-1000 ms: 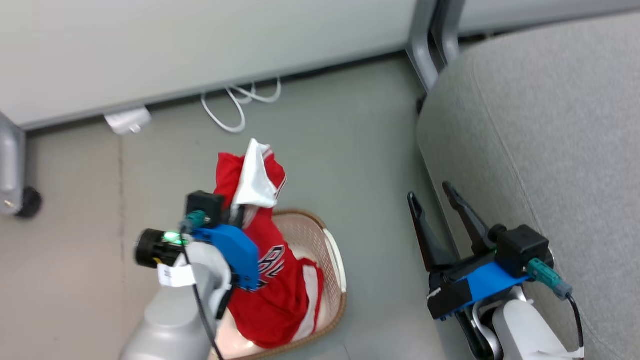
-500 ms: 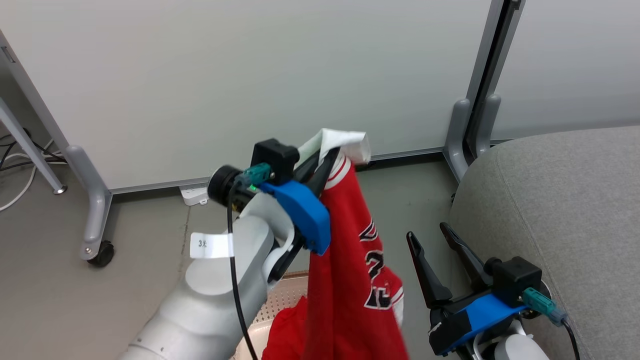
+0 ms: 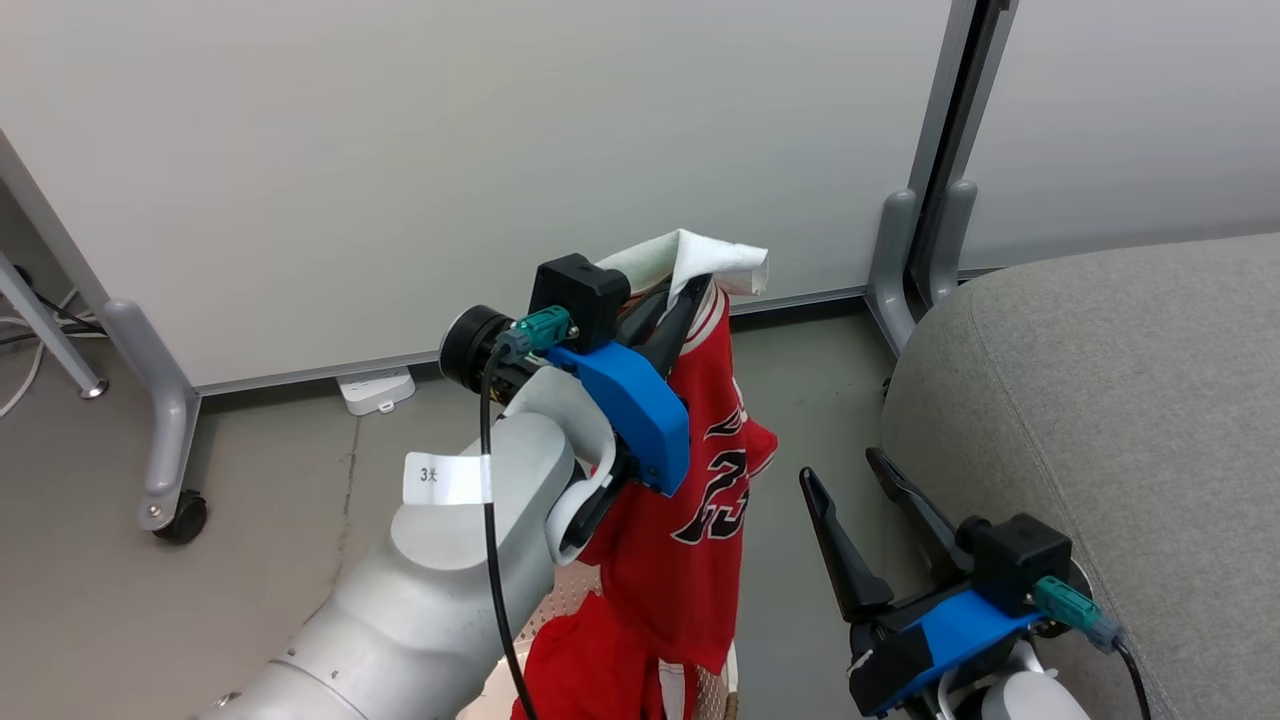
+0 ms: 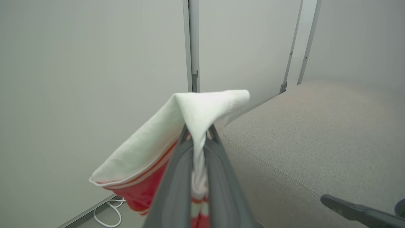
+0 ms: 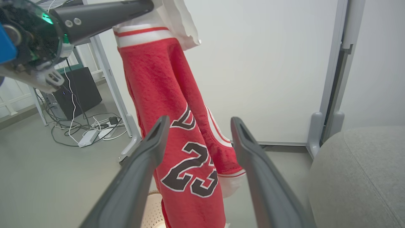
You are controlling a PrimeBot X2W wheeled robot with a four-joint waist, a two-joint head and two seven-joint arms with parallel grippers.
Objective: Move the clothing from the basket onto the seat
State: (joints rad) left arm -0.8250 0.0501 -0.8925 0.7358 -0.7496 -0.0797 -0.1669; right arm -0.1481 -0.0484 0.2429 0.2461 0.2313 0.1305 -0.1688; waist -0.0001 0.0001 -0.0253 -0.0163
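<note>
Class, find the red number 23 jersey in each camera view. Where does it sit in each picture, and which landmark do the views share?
Head view: jersey hangs at centre from the left claw.
Left wrist view: jersey at lower centre, white trim folded over the claw tips.
Right wrist view: jersey left of centre, hanging beyond the open right claw.
Shared landmark: grey seat, at the right in every view.

Jersey (image 5: 164, 88) fuzzy red cloth; seat (image 3: 1120, 400) matt grey woven fabric.
</note>
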